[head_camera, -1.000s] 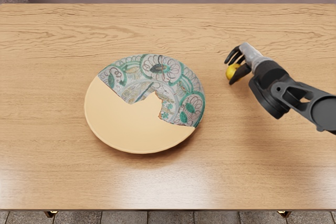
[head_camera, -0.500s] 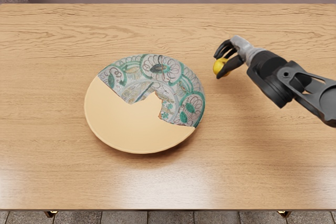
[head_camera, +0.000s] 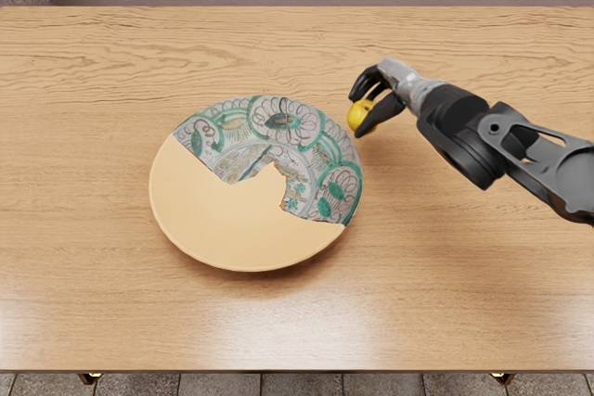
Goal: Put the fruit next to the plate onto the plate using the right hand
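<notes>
Yellow fruit [head_camera: 358,114] in right hand [head_camera: 382,92] fingers, just beside plate [head_camera: 213,229] rim

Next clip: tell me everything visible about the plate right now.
The plate is round, shallow, ceramic-looking, lying flat on the wooden table, left of centre. Its far and right part shows a green, grey and white floral pattern; the near left part is plain tan, with a jagged border between. Nothing lies on it. The right hand, closed on a small yellow fruit, is just beyond its far right rim, apart from it.
</notes>
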Robot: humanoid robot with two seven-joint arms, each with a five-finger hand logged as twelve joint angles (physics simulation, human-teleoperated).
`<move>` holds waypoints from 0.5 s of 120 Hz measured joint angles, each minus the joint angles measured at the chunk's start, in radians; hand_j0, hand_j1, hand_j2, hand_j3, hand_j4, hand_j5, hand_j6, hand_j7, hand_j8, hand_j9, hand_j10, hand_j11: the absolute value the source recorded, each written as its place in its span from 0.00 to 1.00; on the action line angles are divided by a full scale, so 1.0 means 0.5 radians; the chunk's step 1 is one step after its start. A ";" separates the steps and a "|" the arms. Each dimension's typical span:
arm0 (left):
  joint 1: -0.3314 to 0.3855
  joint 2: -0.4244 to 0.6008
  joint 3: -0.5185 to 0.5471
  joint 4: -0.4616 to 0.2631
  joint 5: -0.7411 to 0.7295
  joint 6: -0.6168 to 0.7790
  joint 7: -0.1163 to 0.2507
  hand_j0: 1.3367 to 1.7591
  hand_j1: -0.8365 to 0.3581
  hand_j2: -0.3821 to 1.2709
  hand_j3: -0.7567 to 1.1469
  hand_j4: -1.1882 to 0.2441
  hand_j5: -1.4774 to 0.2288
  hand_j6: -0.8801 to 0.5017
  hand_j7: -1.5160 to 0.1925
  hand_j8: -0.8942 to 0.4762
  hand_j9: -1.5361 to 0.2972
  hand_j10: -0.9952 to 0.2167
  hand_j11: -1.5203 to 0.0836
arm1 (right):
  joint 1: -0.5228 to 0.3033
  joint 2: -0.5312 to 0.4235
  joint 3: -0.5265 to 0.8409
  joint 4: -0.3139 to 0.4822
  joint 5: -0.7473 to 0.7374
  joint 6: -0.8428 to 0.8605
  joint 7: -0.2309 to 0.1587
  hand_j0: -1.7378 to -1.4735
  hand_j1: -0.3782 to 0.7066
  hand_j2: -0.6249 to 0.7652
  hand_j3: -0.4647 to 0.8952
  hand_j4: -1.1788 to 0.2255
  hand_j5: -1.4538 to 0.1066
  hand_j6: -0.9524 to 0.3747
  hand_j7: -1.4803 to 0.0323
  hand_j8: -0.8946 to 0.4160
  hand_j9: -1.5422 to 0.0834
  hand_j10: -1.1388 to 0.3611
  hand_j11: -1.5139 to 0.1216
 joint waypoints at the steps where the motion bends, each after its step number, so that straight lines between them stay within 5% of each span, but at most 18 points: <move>1: 0.000 0.000 0.000 0.000 0.000 0.000 0.000 0.76 0.99 0.23 0.40 0.83 0.87 0.63 0.89 0.65 0.84 0.82 0.95 | 0.000 0.005 0.000 0.000 0.000 0.001 0.000 0.31 0.64 0.80 0.34 0.27 0.19 0.34 0.26 0.44 0.26 0.43 0.24; 60: 0.000 0.000 0.000 0.000 0.001 0.000 0.000 0.76 0.99 0.23 0.40 0.83 0.87 0.63 0.89 0.65 0.84 0.82 0.95 | -0.021 0.331 -0.024 0.006 0.005 0.102 0.000 0.30 0.66 0.82 0.34 0.28 0.18 0.35 0.26 0.45 0.26 0.44 0.23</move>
